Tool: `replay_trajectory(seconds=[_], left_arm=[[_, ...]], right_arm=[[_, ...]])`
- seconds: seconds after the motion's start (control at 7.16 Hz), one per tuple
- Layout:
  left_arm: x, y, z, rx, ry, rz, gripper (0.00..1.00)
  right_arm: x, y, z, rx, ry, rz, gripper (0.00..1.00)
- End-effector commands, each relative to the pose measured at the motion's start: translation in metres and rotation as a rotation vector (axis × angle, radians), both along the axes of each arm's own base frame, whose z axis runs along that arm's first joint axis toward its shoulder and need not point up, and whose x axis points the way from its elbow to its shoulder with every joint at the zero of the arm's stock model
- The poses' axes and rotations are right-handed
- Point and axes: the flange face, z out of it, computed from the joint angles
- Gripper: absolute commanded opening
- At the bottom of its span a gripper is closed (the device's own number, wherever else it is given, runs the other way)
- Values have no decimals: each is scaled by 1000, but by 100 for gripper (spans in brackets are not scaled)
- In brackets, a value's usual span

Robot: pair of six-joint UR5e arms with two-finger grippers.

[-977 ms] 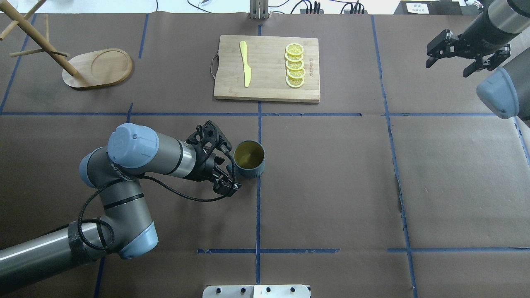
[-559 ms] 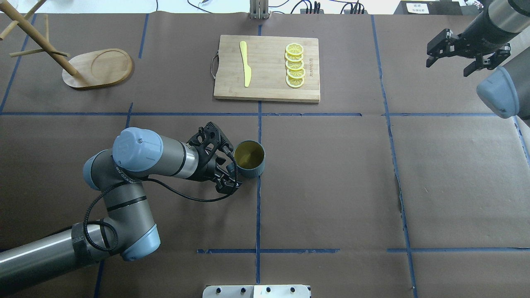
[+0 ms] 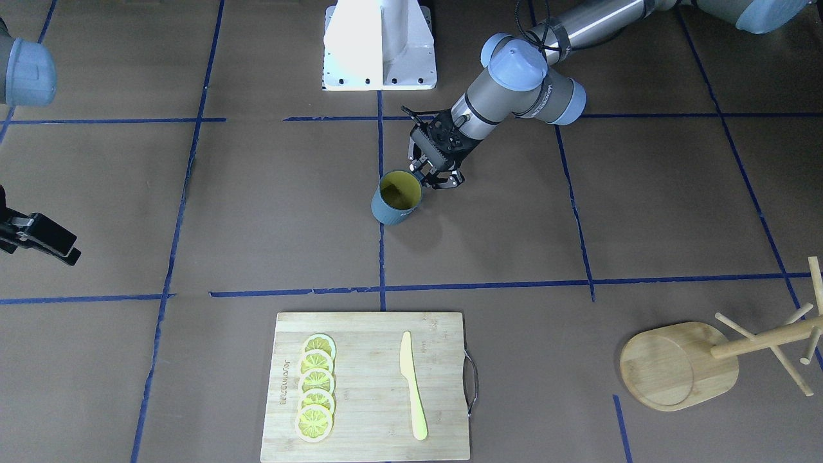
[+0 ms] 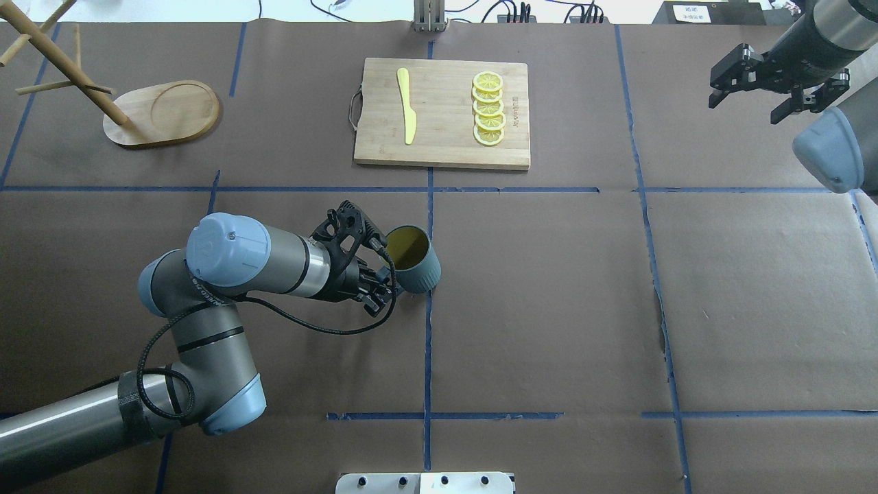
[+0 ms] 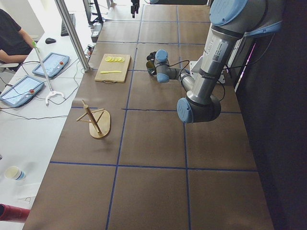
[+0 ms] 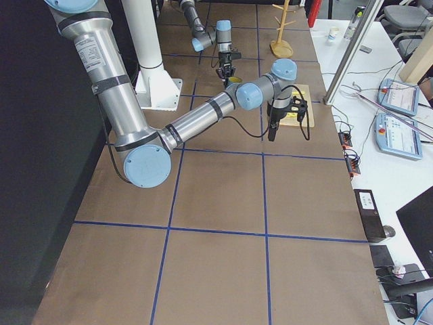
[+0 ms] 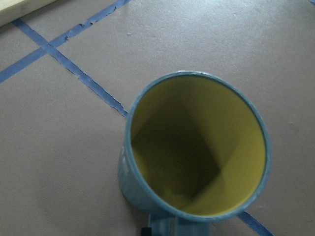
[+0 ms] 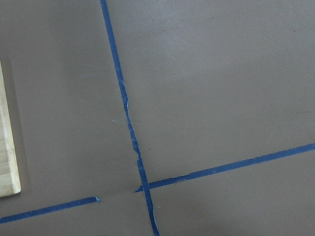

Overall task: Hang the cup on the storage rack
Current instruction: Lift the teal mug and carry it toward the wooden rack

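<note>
Brown-papered table [image 4: 549, 309]: overhead, left end effector [image 4: 385, 283] closes on handle of tilted cup [image 4: 421, 272]; wrist view shows mainly yellow-green interior.

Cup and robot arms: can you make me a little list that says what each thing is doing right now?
cup: blue-grey, yellow-green inside, empty, tilted
left gripper: closing on the cup's handle
right gripper: open, holding nothing, far from the cup
storage rack: on the robot's far left, no cup on its pegs
cutting board: holds five lemon slices and a yellow knife
</note>
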Motion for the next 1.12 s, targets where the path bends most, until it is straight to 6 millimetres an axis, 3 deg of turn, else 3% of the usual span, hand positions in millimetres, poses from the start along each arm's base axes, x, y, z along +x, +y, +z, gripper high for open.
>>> replay_trajectory(seconds=[0.0, 0.14, 0.42, 0.56, 0.98], left_arm=[[-22, -8, -21, 14, 42, -28, 0], [-44, -16, -40, 15, 82, -57, 0], [-86, -47, -55, -123, 145, -160, 0], [-108, -69, -54, -240, 173, -232, 0], [-161, -117, -49, -471, 273, -398, 0]], right_arm=[[6, -1, 1, 0, 0, 10, 100], [29, -2, 8, -14, -7, 40, 100], [92, 9, 51, 68, -5, -34, 100], [124, 20, 81, 135, 24, -96, 100], [185, 59, 155, 291, 80, -288, 100]])
